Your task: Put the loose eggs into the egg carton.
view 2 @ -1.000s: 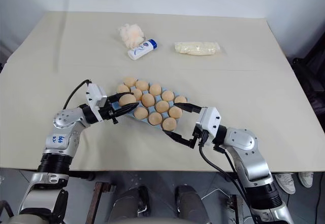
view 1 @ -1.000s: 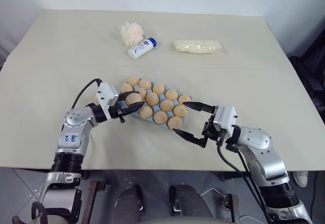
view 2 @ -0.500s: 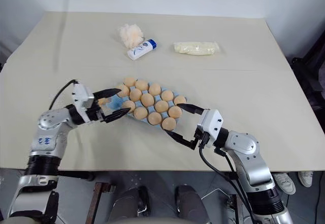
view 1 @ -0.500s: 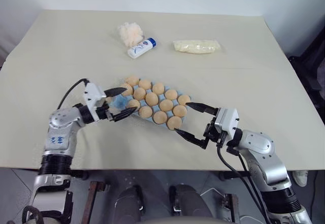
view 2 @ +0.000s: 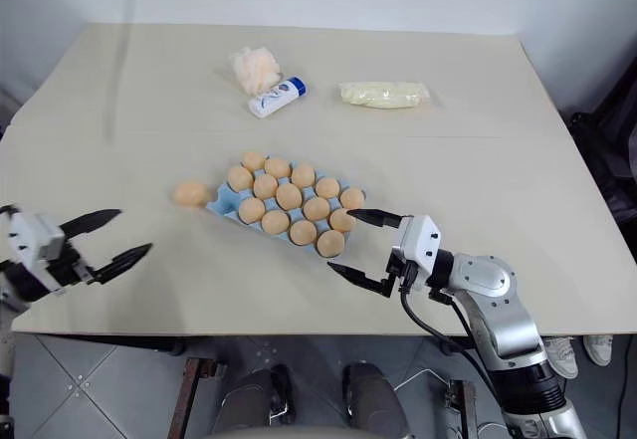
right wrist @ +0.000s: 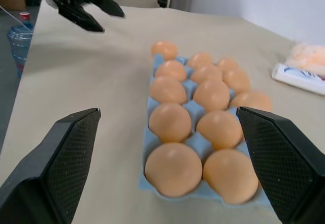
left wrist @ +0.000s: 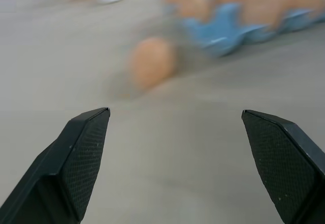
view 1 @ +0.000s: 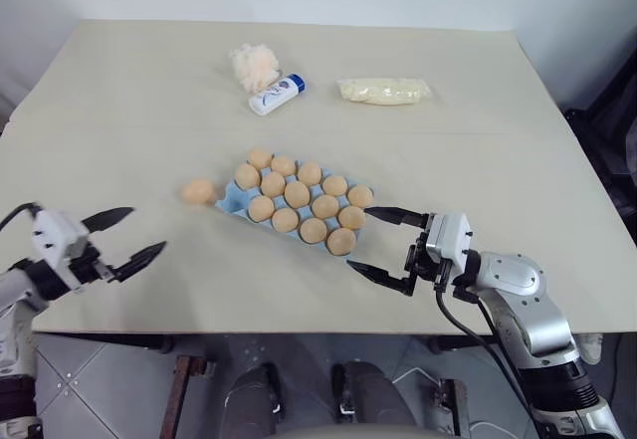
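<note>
Left pincer (view 1: 124, 235) is hanging released over the worktop (view 1: 119, 101), well apart from the loose egg (view 1: 198, 191) sitting just beside the egg carton (view 1: 230, 198). Right pincer (view 1: 373, 242) is gaping empty by the carton's near end. That egg looks smooth, rolly, fragile: gently pinch its round middle.

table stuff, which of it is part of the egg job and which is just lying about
Part of the job:
- egg carton, light blue, fourteen eggs in its cups, one corner cup empty
- loose egg on the table beside that corner

Just lying about:
- fluffy cream puff
- white tube with blue cap
- pale yellow packet
</note>
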`<state>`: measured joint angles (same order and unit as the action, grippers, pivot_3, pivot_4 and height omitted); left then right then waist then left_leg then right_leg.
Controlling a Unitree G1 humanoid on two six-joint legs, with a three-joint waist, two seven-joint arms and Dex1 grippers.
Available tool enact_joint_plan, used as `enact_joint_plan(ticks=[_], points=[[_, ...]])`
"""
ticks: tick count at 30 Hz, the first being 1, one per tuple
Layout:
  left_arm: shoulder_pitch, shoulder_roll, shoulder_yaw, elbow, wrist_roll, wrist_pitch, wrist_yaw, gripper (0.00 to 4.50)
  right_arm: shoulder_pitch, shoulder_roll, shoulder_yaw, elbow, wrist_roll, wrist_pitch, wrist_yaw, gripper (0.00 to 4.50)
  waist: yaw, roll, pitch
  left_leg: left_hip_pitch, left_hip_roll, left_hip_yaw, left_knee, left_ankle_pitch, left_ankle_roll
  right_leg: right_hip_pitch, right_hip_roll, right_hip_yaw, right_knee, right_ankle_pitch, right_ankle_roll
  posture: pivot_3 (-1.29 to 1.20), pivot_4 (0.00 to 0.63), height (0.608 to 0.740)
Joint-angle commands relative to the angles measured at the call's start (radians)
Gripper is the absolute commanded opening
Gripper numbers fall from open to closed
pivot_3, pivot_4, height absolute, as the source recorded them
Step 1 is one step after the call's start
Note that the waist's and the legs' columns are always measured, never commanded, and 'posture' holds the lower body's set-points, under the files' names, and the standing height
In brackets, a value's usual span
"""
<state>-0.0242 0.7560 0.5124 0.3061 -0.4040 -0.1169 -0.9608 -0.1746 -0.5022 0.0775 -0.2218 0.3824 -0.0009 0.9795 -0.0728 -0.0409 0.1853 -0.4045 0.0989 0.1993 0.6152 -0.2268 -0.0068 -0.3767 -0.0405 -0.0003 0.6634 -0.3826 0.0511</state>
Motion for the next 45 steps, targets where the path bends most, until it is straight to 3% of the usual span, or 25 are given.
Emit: enact_joint_plan(ticks=[1,6,14,25,34,37,43,45], points=[[0.036,-0.044,0.038,-0.030,-0.022,0.011,0.077,4.38,-0.024,0.003,-0.009,-0.008,0.013,-0.020,0.010,4.50,-0.002,0.000,0.000,0.000,0.000,0.000,0.000,0.000,0.000,0.000,0.000,0.000,0.000,0.000,0.000,0.00,0.150,0.740],[0.045,-0.112,0.017,-0.082,-0.027,0.042,0.141,4.38,-0.040,0.008,-0.005,-0.003,0.013,-0.015,0.014,4.50,-0.003,0.000,0.000,0.000,0.000,-0.001,0.000,0.001,0.000,0.000,0.000,-0.001,0.001,0.000,0.000,0.00,0.150,0.740],[-0.152,-0.165,-0.095,-0.127,-0.034,0.193,0.224,4.38,-0.055,0.009,-0.004,0.001,0.006,-0.016,0.009,4.50,0.013,-0.001,0.000,0.000,-0.002,-0.001,0.000,0.004,-0.001,0.001,0.000,-0.002,0.002,0.001,0.002,0.00,0.150,0.740],[-0.512,-0.206,-0.253,0.292,0.131,0.111,0.283,4.38,-0.005,0.018,-0.015,-0.053,-0.013,-0.017,-0.057,4.50,0.019,-0.001,0.000,0.000,-0.001,0.001,0.001,0.007,0.002,0.000,0.002,0.000,0.001,0.001,0.002,0.00,0.150,0.740],[-0.627,-0.208,-0.284,0.512,0.167,0.041,0.251,4.38,0.021,0.013,-0.017,-0.076,-0.014,-0.015,-0.081,4.50,0.017,-0.001,0.000,0.000,0.000,0.001,0.003,0.007,0.001,-0.001,0.004,0.001,0.003,0.001,0.003,0.00,0.150,0.740],[-0.631,-0.209,-0.282,0.537,0.169,0.024,0.244,3.81,0.026,0.013,-0.016,-0.079,-0.015,-0.015,-0.086,4.50,0.018,-0.001,0.000,0.000,0.000,0.001,0.004,0.007,0.001,-0.001,0.004,0.000,0.005,0.001,0.003,0.00,0.150,0.740],[-0.602,-0.210,-0.259,0.520,0.148,-0.014,0.225,1.96,0.032,0.014,-0.012,-0.079,-0.016,-0.017,-0.087,4.50,0.017,-0.001,0.000,0.000,0.000,0.001,0.007,0.007,0.001,-0.001,0.003,0.001,0.008,0.001,0.003,0.00,0.150,0.740],[-0.576,-0.213,-0.230,0.471,0.102,-0.030,0.182,1.78,0.032,0.014,-0.012,-0.078,-0.016,-0.017,-0.086,4.50,0.016,-0.001,0.000,0.000,0.000,0.001,0.007,0.007,0.001,-0.001,0.003,0.001,0.009,0.001,0.003,0.00,0.150,0.740]])
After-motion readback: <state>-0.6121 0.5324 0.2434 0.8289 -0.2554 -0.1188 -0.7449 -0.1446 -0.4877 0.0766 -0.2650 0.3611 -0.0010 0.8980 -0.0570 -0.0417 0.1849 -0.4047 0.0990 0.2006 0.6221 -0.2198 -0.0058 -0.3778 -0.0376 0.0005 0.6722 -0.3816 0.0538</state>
